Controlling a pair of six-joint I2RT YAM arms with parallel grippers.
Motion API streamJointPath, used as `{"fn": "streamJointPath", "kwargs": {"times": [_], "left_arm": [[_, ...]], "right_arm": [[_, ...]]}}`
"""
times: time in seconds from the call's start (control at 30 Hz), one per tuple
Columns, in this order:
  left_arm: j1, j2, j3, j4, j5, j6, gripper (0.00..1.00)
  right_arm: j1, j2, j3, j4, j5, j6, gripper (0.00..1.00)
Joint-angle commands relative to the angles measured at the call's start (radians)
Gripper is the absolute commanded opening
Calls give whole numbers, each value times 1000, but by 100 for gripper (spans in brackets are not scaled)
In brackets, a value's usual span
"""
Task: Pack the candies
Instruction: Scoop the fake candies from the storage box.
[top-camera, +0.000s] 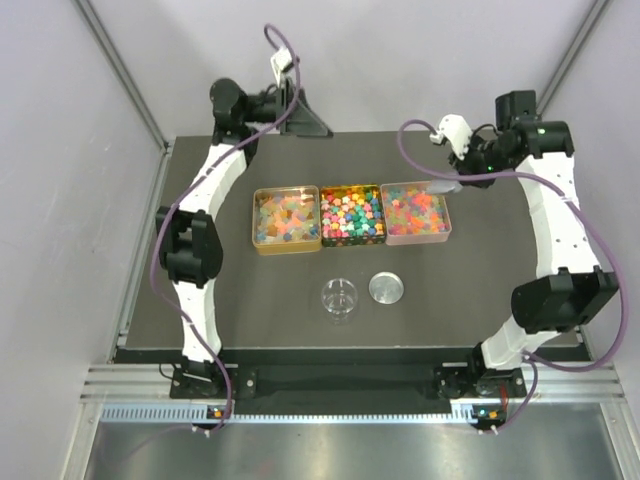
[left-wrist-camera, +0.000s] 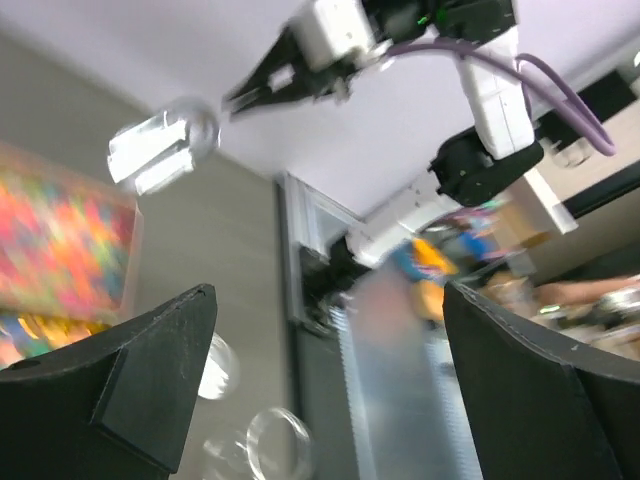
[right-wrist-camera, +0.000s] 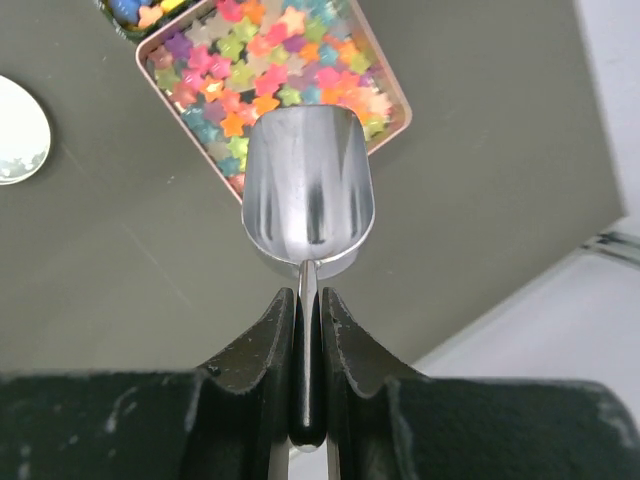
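Right jaws grip scoop (right-wrist-camera: 308, 195) over candies (right-wrist-camera: 270, 70); jar (top-camera: 339, 298), probably, beside lid (top-camera: 387, 288).

Multicol. candies (right-wrist-camera: 270, 70), silver scoop (right-wrist-camera: 308, 190)

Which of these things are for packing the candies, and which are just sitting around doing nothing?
For the job:
- candies, in three trays
- metal scoop, pinched in the right claw
- glass jar
- silver lid, probably the jar's

Just lying about:
- nothing on the table
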Motion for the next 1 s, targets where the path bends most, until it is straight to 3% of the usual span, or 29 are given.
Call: {"fn": "streamJointPath", "kwargs": {"times": [0.0, 0.03, 0.07, 0.1, 0.13, 0.17, 0.27, 0.37, 0.53, 0.97], "left_arm": [[-34, -38, 353, 36, -114, 199, 99], [-36, -36, 389, -330, -233, 349, 99], [-39, -35, 417, -493, -328, 663, 99], [-43, -36, 425, -617, -420, 785, 99], [-50, -35, 420, -786, -640, 889, 99], [-62, -30, 419, -854, -733, 1051, 99], [-65, -23, 336, -986, -1063, 1166, 99], [-50, -18, 270, -1080, -1198, 1198, 99], [-8, -65, 158, -1054, -1213, 1181, 99], [6, -41, 155, -1045, -1196, 1180, 99]], "right_arm": [[6, -79, 109, -86, -18, -33, 0], [20, -74, 112, -93, 31, -12, 0], [34, -50, 131, -133, 55, -5, 0], [51, -38, 142, -150, 72, -2, 0], [57, -27, 148, -156, 120, 25, 0], [63, -1, 158, -170, 143, 39, 0], [94, 68, 196, -213, 229, 71, 0], [112, 128, 205, -207, 276, 137, 0], [155, 194, 192, -212, 312, 277, 0], [181, 283, 96, -215, 434, 338, 0]]}}
